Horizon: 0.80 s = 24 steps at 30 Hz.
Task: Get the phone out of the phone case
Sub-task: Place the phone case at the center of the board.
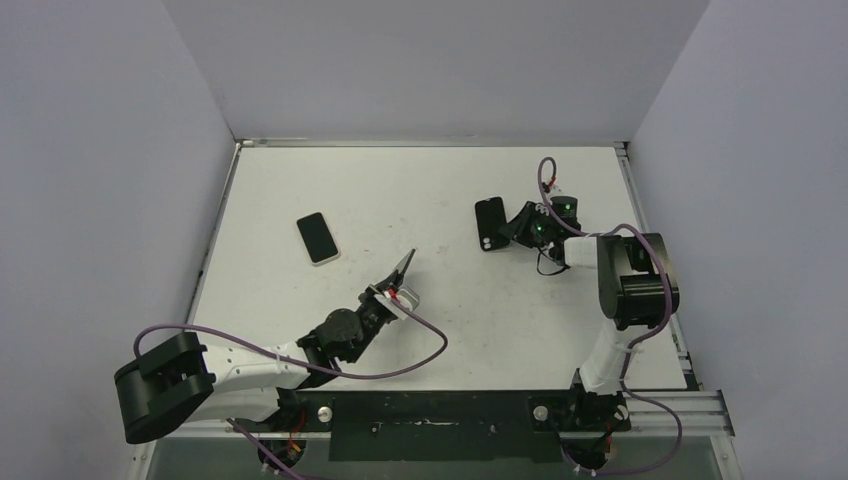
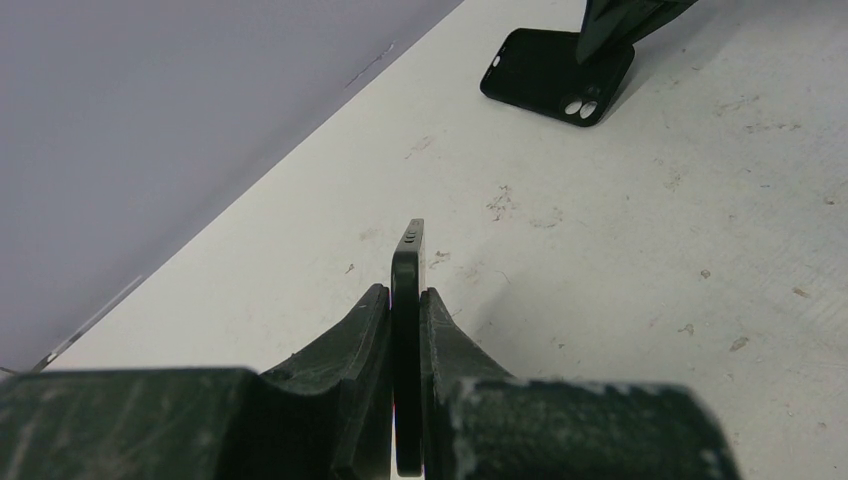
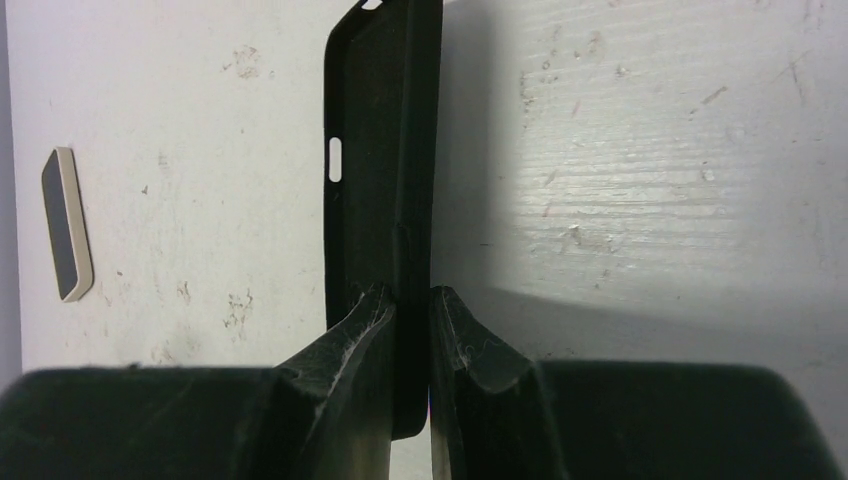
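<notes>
My left gripper (image 1: 402, 274) is shut on a thin black phone (image 1: 406, 262) and holds it edge-up above the table's middle. In the left wrist view the phone (image 2: 408, 270) stands edge-on between my closed fingers (image 2: 405, 292). The black phone case (image 1: 490, 222) is at the right rear, empty, with the table showing through its camera holes (image 2: 580, 107). My right gripper (image 1: 516, 226) is shut on the case's side wall. The right wrist view shows that wall (image 3: 385, 150) pinched between the fingers (image 3: 412, 292).
A second phone (image 1: 318, 238) with a cream rim lies flat, screen up, at the left middle of the white table (image 1: 440, 330); it also shows in the right wrist view (image 3: 67, 225). Grey walls enclose the table on three sides.
</notes>
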### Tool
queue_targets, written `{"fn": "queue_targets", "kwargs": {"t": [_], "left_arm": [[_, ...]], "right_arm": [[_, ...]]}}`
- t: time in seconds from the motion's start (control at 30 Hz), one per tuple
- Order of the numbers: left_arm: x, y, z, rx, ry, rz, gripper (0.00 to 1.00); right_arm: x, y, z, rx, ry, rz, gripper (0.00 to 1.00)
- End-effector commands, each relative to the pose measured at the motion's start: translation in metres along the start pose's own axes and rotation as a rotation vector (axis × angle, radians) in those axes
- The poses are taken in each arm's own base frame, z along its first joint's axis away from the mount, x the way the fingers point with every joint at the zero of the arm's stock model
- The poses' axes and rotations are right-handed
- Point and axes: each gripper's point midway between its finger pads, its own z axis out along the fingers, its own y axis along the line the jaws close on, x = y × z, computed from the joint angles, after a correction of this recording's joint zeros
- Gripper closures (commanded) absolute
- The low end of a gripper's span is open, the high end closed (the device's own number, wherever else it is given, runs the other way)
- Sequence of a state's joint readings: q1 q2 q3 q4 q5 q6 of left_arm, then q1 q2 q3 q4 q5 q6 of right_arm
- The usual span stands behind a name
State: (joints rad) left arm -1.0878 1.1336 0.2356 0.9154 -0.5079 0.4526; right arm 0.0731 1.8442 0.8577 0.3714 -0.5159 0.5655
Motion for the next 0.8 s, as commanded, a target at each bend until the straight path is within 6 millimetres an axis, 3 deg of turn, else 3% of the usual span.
{"fn": "queue_targets", "kwargs": {"t": [0.0, 0.13, 0.3, 0.47, 0.63, 0.77], "left_arm": [[-0.03, 0.013, 0.004, -0.044, -0.113, -0.071, 1.0], [-0.028, 0.011, 0.004, -0.04, -0.108, -0.066, 1.0], [-0.026, 0.009, 0.005, -0.029, -0.103, -0.046, 1.0], [-0.025, 0.006, 0.005, -0.012, -0.11, -0.014, 1.0], [-0.02, -0.001, 0.006, 0.02, -0.115, 0.062, 1.0], [-0.014, -0.01, 0.009, 0.055, -0.091, 0.116, 1.0]], "right_arm": [[-0.022, -0.004, 0.004, -0.017, -0.034, -0.014, 0.87], [-0.016, -0.015, 0.004, 0.024, -0.008, -0.012, 0.68], [-0.017, -0.027, -0.013, 0.129, -0.026, -0.027, 0.45], [-0.022, -0.036, -0.041, 0.251, -0.063, -0.048, 0.34], [-0.016, -0.006, -0.066, 0.187, -0.087, -0.05, 0.31], [0.003, 0.039, -0.077, 0.083, -0.084, -0.044, 0.28]]}}
